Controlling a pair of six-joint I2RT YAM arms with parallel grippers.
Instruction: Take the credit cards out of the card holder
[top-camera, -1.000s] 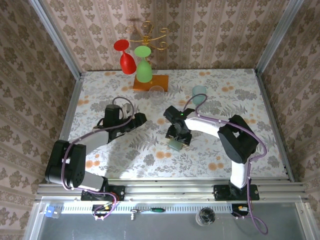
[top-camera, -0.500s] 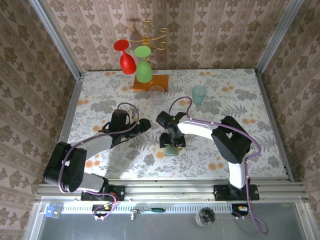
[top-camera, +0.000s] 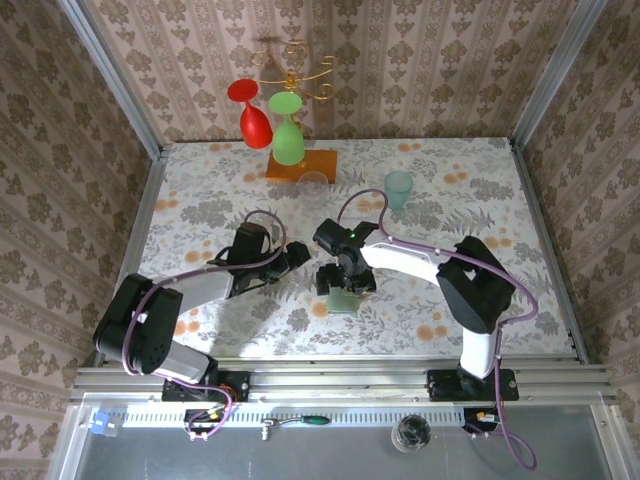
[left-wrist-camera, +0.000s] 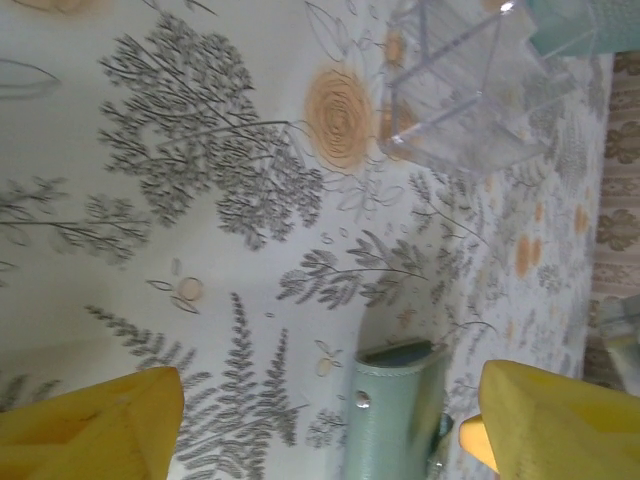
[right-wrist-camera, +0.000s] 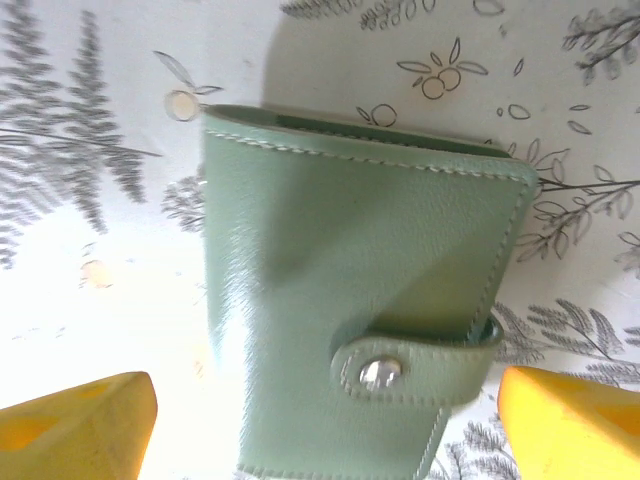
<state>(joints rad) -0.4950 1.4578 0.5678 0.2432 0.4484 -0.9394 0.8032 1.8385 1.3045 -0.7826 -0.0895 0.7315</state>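
Note:
The card holder (top-camera: 343, 299) is a pale green wallet lying folded shut on the flowered table, near the middle. In the right wrist view the card holder (right-wrist-camera: 350, 290) has its snap strap fastened. My right gripper (right-wrist-camera: 322, 432) is open and straddles it, with a gap at each yellow fingertip; from above, the right gripper (top-camera: 346, 276) hangs over its far end. The left gripper (top-camera: 299, 256) is open just left of it. In the left wrist view the card holder (left-wrist-camera: 392, 420) lies between the spread fingers of the left gripper (left-wrist-camera: 325, 432). The credit cards are hidden inside.
A teal cup (top-camera: 398, 188) and a clear glass (top-camera: 315, 182) stand behind the grippers. A gold rack holds a red glass (top-camera: 250, 112) and a green glass (top-camera: 288, 135) over an orange base (top-camera: 300, 166). Patterned walls close in three sides.
My right gripper has shifted left with the holder and spread its jaws wider. The left gripper has reached right, closer to the holder.

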